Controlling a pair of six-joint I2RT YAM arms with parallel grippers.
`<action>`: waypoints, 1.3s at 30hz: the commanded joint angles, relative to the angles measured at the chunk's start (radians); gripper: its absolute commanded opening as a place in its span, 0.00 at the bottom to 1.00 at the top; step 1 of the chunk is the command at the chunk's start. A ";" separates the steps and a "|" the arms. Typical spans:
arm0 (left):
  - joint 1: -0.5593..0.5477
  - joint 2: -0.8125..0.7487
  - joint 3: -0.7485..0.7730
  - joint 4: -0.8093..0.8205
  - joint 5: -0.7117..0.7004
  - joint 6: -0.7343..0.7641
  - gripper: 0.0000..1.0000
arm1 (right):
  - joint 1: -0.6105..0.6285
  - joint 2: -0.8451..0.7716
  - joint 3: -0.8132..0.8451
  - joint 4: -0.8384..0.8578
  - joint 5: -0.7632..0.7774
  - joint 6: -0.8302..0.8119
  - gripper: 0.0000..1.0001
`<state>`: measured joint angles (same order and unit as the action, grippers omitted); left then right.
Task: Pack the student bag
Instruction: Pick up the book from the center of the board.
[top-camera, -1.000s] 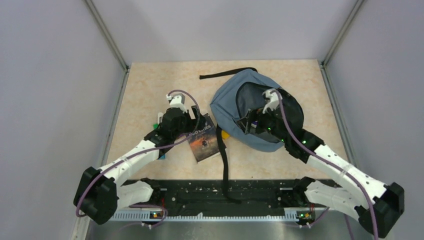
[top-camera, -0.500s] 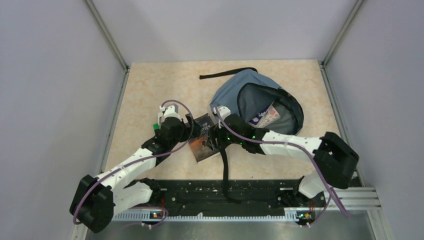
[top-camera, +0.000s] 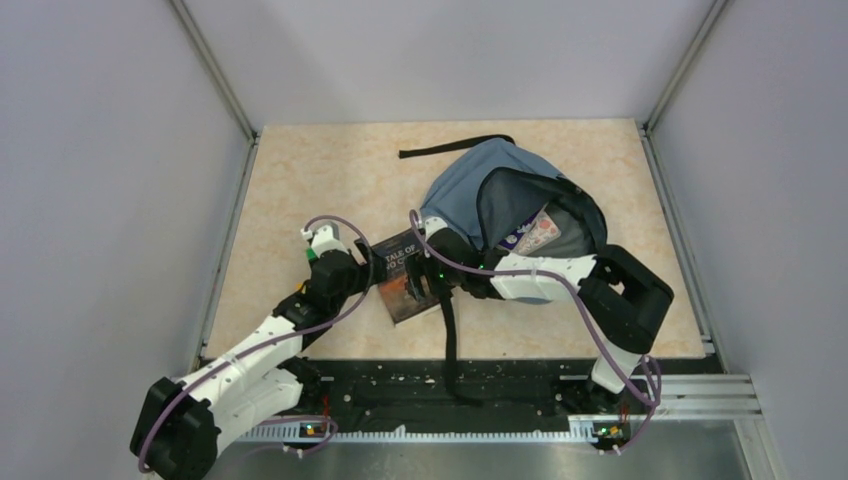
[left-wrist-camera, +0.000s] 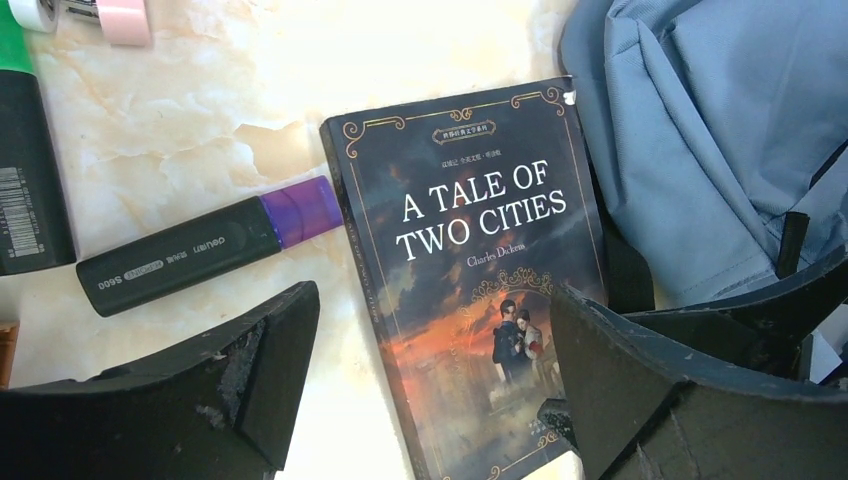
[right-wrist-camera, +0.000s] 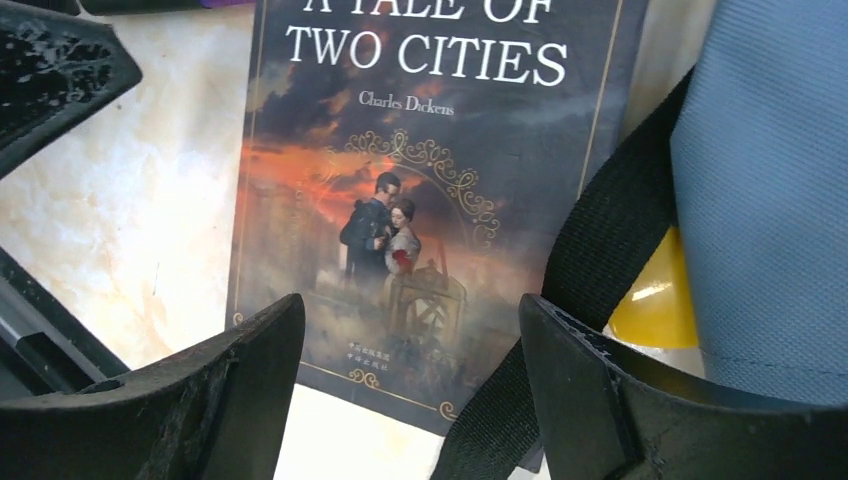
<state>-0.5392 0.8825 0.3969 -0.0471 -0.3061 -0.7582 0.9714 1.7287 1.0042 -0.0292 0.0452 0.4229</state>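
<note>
Left end effector, marbled tabletop, grey walls

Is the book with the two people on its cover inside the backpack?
No, the book lies flat, cover up, on the table beside the student bag.

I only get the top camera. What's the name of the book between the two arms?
Observer: The left wrist view reads it: the book is A Tale of Two Cities, by Charles Dickens.
Operator: Is anything lying near it that I can't see?
Observer: Yes, a black marker with a purple end lies on the table, right beside the book.
Operator: And on its other side?
Observer: A yellow thing peeks out between a black strap and the student bag. I cannot tell what it is.
</note>
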 joint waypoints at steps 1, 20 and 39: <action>-0.002 -0.010 -0.021 0.035 -0.007 -0.014 0.89 | -0.025 -0.033 -0.001 -0.076 0.083 0.047 0.78; -0.002 0.094 -0.047 0.121 0.079 -0.060 0.82 | -0.090 -0.092 -0.155 0.021 -0.082 0.111 0.79; -0.003 0.188 -0.175 0.269 0.238 -0.214 0.65 | -0.104 -0.020 -0.207 0.399 -0.288 0.319 0.69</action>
<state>-0.5392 1.0462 0.2592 0.1406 -0.1333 -0.9195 0.8719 1.6962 0.8097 0.1741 -0.1825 0.6697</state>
